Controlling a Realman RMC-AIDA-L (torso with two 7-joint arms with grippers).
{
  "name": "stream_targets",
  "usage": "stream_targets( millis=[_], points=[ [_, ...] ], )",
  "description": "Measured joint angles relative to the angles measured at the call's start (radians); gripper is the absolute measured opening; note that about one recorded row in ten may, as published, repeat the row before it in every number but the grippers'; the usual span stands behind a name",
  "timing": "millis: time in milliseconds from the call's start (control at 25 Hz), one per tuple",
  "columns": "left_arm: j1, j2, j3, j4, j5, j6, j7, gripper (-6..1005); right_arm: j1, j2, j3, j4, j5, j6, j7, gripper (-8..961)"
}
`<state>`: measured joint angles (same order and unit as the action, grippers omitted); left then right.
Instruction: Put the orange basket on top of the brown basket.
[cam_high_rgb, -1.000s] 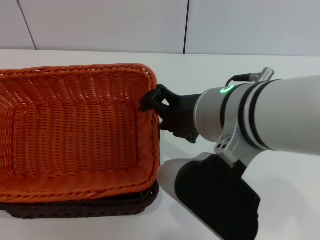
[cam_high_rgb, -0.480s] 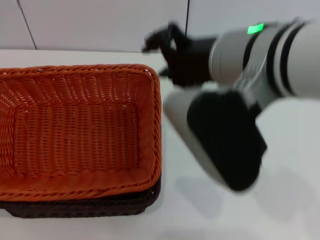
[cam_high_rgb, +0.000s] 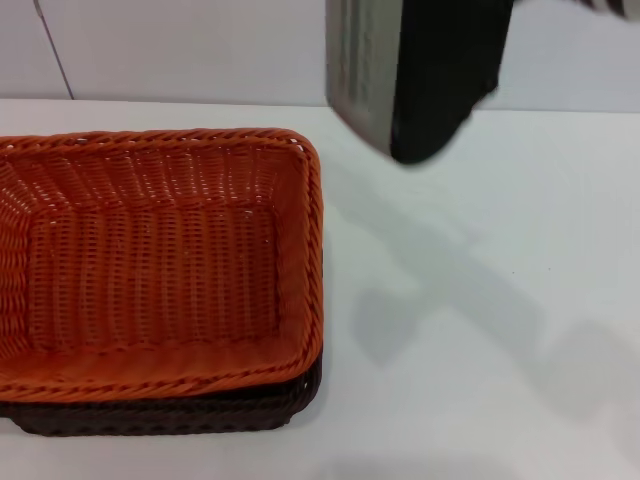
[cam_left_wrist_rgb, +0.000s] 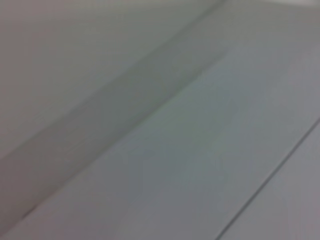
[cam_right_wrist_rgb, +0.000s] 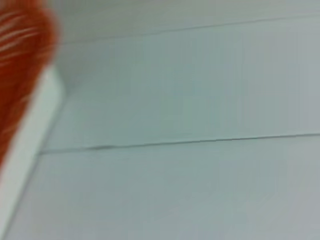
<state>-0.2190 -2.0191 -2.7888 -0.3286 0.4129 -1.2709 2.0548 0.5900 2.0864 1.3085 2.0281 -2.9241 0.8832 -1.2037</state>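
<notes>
The orange basket (cam_high_rgb: 150, 260) sits nested on top of the brown basket (cam_high_rgb: 170, 412) at the left of the white table in the head view. Only the brown basket's lower rim shows under it. A blurred part of my right arm (cam_high_rgb: 420, 70) hangs high at the top of the head view, well above and right of the baskets; its gripper is out of view. The right wrist view shows a blurred edge of the orange basket (cam_right_wrist_rgb: 22, 70) and the wall. The left gripper shows in no view.
The white table (cam_high_rgb: 480, 300) stretches to the right of the baskets, with the arm's shadow on it. A pale panelled wall (cam_high_rgb: 200, 50) stands behind. The left wrist view shows only wall panels (cam_left_wrist_rgb: 160, 120).
My right gripper let go of the orange basket's right rim and the arm rose up and away, out of the top of the head view. The orange basket stays on the brown one.
</notes>
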Motion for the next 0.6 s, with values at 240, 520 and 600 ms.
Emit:
stream_targets(
  millis=[240,520,600],
  points=[
    [0.063,0.029,0.087,-0.007,0.036,0.011,-0.011,616,-0.193,0.0,-0.07,-0.003,0.002,-0.367,0.229,486],
    [0.098,0.053,0.11,-0.012,0.098,0.019,-0.01,616,-0.433,0.001,-0.141,-0.086,0.004,-0.795,0.416,486],
    [0.102,0.057,0.11,-0.016,0.112,0.019,-0.011,616,-0.497,0.003,-0.16,-0.131,0.006,-0.905,0.453,486]
  ],
)
